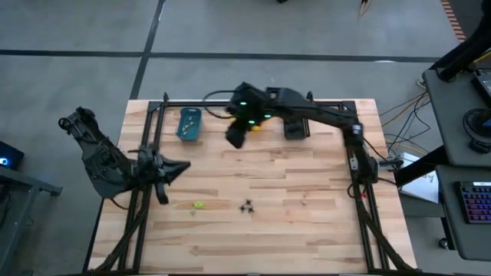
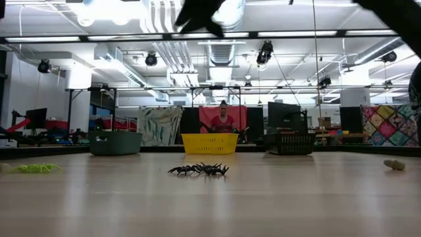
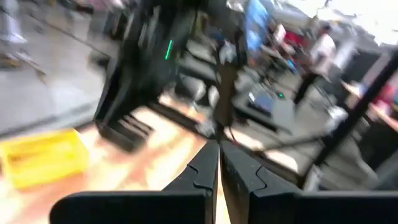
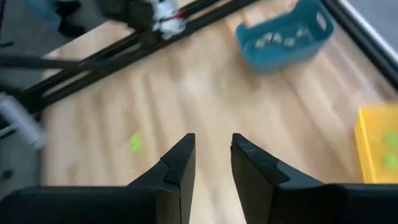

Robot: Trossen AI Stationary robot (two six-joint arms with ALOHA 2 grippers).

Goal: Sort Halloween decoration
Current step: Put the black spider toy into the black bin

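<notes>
Where pale trinkets (image 4: 281, 38) lie — teal bin (image 4: 292, 50), beside yellow bin (image 4: 376, 146).

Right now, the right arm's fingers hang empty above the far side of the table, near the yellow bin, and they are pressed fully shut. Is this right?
Not quite. The right gripper is empty near the yellow bin, but the right wrist view shows a clear gap between its fingers: they stand open, not shut.

Two dark jointed arms (image 1: 307, 111), green indicator lights, black angular fingers (image 4: 177, 171).
</notes>
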